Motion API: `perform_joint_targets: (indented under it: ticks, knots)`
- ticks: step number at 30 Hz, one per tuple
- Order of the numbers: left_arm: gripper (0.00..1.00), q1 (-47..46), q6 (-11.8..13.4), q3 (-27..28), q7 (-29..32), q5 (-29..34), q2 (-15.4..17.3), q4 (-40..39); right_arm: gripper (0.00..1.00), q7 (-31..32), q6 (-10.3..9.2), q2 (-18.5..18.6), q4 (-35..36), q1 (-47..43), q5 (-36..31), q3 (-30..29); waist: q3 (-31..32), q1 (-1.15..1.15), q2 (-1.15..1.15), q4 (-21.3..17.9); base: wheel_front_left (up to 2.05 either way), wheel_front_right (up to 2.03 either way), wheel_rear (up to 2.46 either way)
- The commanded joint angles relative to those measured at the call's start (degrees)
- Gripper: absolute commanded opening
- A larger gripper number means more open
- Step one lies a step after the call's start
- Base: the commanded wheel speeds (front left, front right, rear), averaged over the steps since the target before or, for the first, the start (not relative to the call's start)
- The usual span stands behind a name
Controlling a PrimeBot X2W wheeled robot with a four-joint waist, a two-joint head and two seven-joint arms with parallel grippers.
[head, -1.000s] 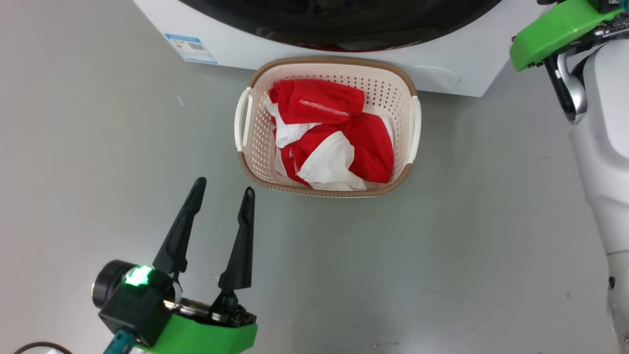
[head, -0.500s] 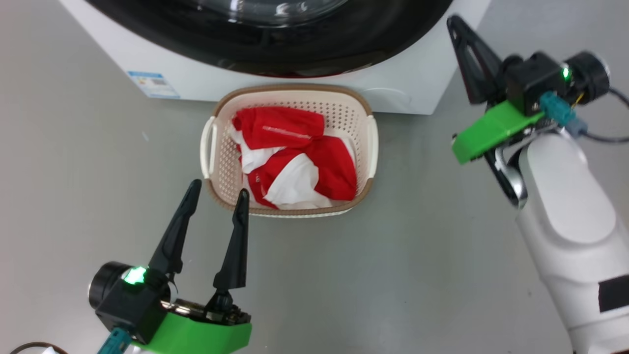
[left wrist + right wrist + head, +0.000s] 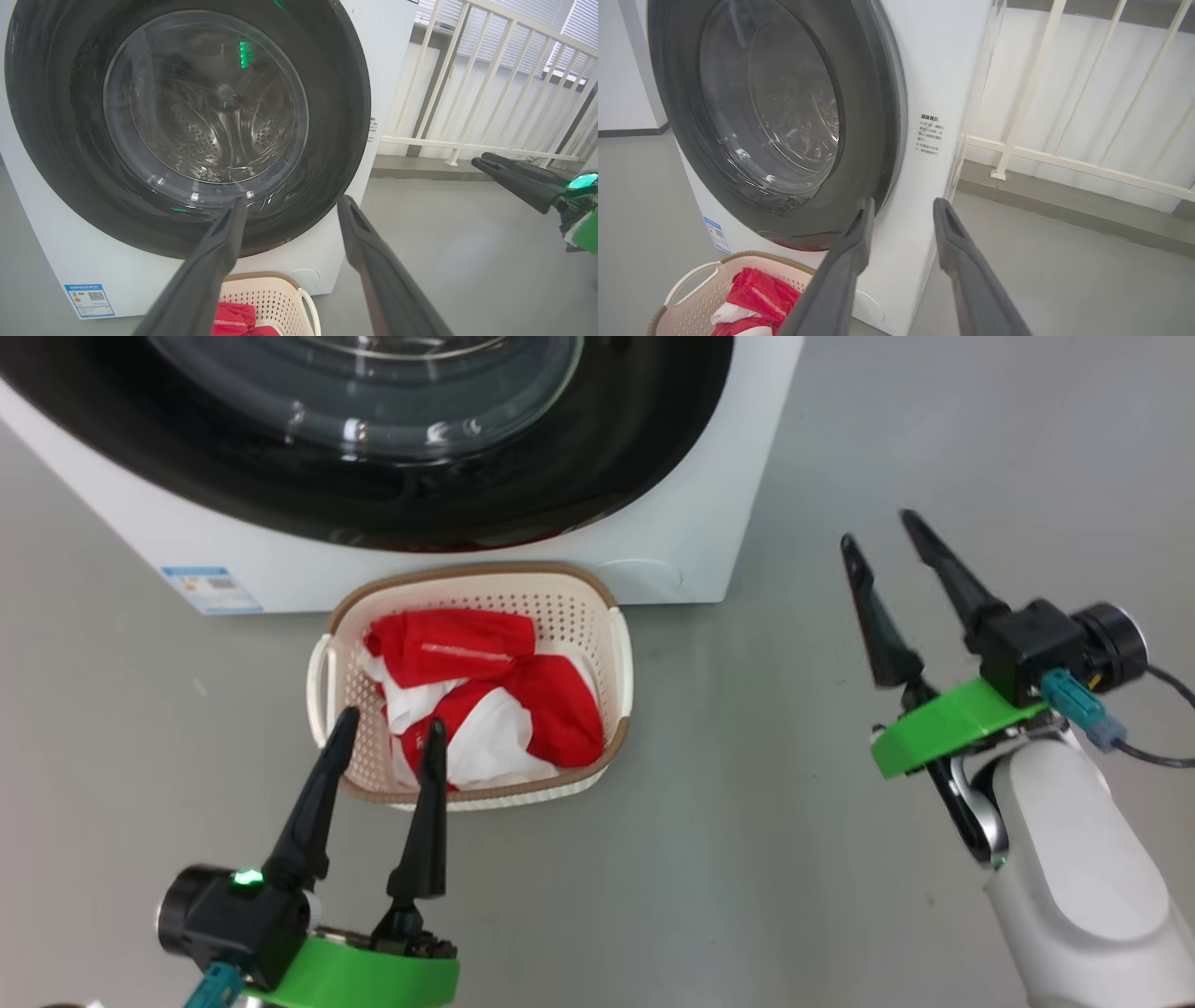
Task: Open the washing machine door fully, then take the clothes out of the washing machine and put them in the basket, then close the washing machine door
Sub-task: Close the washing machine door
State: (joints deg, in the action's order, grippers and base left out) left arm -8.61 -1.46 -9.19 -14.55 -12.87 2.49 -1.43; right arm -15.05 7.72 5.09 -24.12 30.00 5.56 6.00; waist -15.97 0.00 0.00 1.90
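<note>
The white washing machine (image 3: pixel 691 523) stands at the top of the head view, and its black-rimmed door (image 3: pixel 560 457) lies against its front. Through the glass (image 3: pixel 205 107) the steel drum shows. The cream basket (image 3: pixel 467 571) sits on the floor just before the machine, holding the red and white clothes (image 3: pixel 551 709). My left gripper (image 3: pixel 390 723) hovers open at the basket's near left edge, holding nothing. My right gripper (image 3: pixel 878 530) is open and empty in the air to the right of the machine, its own view (image 3: pixel 903 205) facing the door's right rim.
A blue sticker (image 3: pixel 210 588) marks the machine's lower front. A white railing (image 3: pixel 490 93) runs along the wall beside the machine. Grey floor (image 3: pixel 747 859) spreads in front of and to the right of the basket. A cable (image 3: pixel 1158 756) trails from my right wrist.
The head camera has shifted, so machine and basket sit further left and lower. My right gripper has come lower into view and its fingers have parted from shut. The left gripper stays open.
</note>
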Motion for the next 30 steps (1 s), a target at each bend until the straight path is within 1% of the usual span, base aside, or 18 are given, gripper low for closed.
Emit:
perform_joint_targets:
  ticks: [1, 6, 11, 18, 26, 30]
  knots:
    - [1.0, 0.89, 0.3, 2.19, -0.45, -0.32, 0.39, -0.98, 1.0, 0.05, -0.23, -0.75, 2.81, -2.3, 0.2, -0.31, 2.1, 0.0, 0.0, -2.1, 0.0, 0.0, 0.0]
    - [1.0, 1.58, 0.53, 2.93, -0.45, -0.35, 0.39, -0.42, 1.0, 0.05, -0.23, -1.17, 5.55, -6.38, -0.27, -3.03, 3.71, 0.0, 0.0, -3.44, 0.0, 0.0, 0.0]
    - [1.0, 2.89, -0.03, 3.86, -0.45, 0.41, 0.4, 0.23, 1.0, 0.05, -0.23, -1.63, 8.52, -10.58, -1.17, -5.12, 5.84, 0.0, 0.0, -5.0, 0.0, 0.0, 0.0]
    - [1.0, 4.85, -0.6, 5.29, -0.45, -0.01, 0.39, 0.49, 1.0, 0.05, -0.23, -1.98, 13.13, -16.13, -2.82, -8.37, 8.66, 0.0, 0.0, -6.1, 0.0, 0.0, 0.0]
    - [1.0, 7.47, -0.31, 6.73, -0.45, 0.81, 0.39, 0.73, 1.0, 0.05, -0.23, -2.17, 16.8, -22.39, -2.89, -8.91, 11.81, 0.0, 0.0, -7.59, 0.0, 0.0, 0.0]
    - [1.0, 9.02, -0.88, 7.06, -0.45, 2.28, 0.39, 0.28, 1.0, 0.05, -0.23, -2.19, 18.82, -25.45, -2.82, -9.12, 13.66, 0.0, 0.0, -7.93, 0.0, 0.0, 0.0]
